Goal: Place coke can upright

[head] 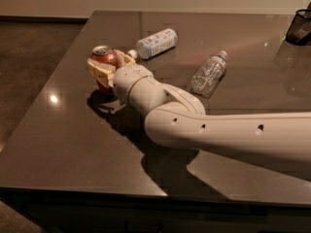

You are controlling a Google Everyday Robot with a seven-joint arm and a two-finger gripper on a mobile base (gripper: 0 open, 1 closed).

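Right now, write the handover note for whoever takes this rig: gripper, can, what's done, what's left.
The gripper is opening around the coke can at the left side of the table; the arm reaches in from the right.
The coke can is upright with its silver top up. Whether its base rests on the table cannot be told.
The far bottle and the right bottle lie on their sides beyond it.
Done: can grasped and upright.
Left: finish releasing it and withdraw without tipping it.
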